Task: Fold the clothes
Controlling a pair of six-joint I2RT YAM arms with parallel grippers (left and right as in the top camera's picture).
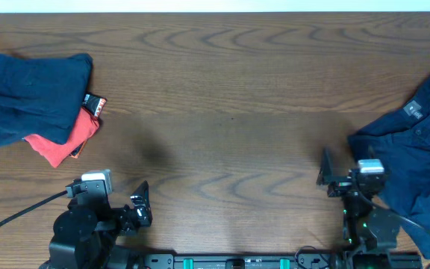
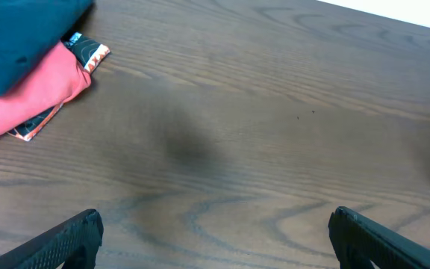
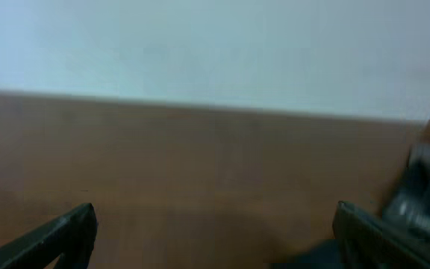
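Note:
A folded dark blue garment (image 1: 32, 93) lies at the far left on top of a folded red garment (image 1: 62, 142). Both also show in the left wrist view, the blue one (image 2: 21, 37) over the red one (image 2: 28, 93). An unfolded, crumpled dark blue shirt (image 1: 416, 157) lies at the right edge. My left gripper (image 1: 136, 205) is open and empty above bare table (image 2: 213, 239). My right gripper (image 1: 327, 175) is open and empty just left of the shirt (image 3: 215, 232).
The brown wooden table (image 1: 230, 97) runs between the two piles. A black cable (image 1: 13, 217) trails from the left gripper's wrist camera. A pale wall (image 3: 200, 45) shows beyond the table's far edge in the right wrist view.

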